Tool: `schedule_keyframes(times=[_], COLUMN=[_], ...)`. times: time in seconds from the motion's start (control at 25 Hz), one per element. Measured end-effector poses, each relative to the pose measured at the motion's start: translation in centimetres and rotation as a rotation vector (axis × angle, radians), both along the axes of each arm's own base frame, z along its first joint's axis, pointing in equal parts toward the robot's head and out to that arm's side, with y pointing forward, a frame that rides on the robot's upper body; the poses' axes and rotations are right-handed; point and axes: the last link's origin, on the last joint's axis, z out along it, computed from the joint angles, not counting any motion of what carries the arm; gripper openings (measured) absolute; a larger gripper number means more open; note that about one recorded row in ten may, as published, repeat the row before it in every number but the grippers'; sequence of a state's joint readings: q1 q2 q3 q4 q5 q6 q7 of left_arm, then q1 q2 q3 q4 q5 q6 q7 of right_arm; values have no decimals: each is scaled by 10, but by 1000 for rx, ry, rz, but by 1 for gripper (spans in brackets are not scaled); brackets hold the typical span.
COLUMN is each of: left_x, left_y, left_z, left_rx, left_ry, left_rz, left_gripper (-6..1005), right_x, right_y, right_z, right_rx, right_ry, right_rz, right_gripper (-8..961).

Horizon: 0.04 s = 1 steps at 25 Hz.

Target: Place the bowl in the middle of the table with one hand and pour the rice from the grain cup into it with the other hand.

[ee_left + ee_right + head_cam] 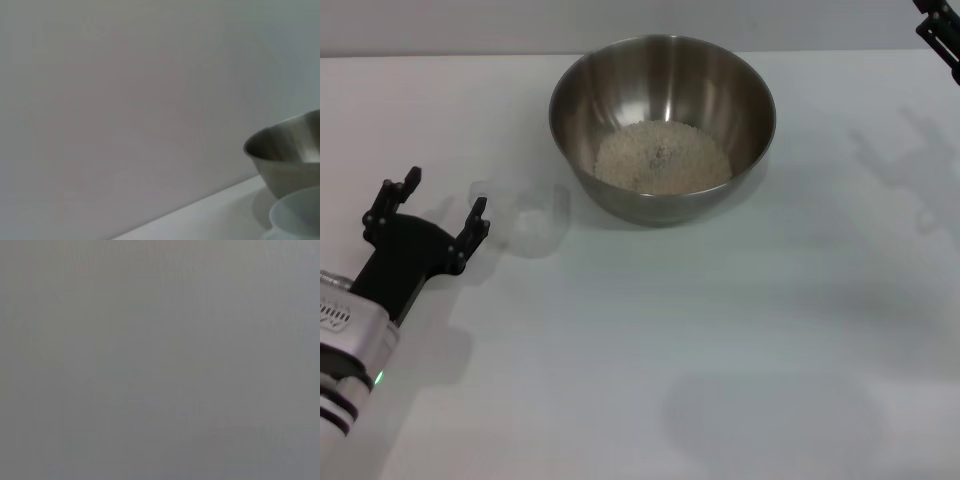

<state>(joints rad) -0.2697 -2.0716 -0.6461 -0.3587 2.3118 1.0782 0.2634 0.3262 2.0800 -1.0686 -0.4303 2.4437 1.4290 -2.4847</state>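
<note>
The steel bowl (663, 125) stands on the white table (720, 330) at the far middle, with a heap of pale rice (662, 157) in its bottom. The clear grain cup (535, 215) stands upright and looks empty just left of the bowl. My left gripper (445, 205) is open and empty, a little to the left of the cup and apart from it. The left wrist view shows the bowl's side (290, 150) and the cup's rim (300, 215). Only a tip of the right gripper (942, 35) shows at the far right corner, raised.
The far table edge and grey wall run just behind the bowl. The right wrist view shows only a plain grey surface.
</note>
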Motion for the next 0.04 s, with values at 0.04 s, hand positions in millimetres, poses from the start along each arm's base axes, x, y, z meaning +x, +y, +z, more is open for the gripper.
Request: schedule_keyframes(times=[0.04], left_x=[0], left_y=[0], left_z=[0], left_rx=[0], left_ry=[0], left_rz=[0], left_gripper=[369], right_x=[0], right_y=[0], right_z=[0], right_rx=[0], right_ry=[0], right_rz=[0], right_gripper=[840])
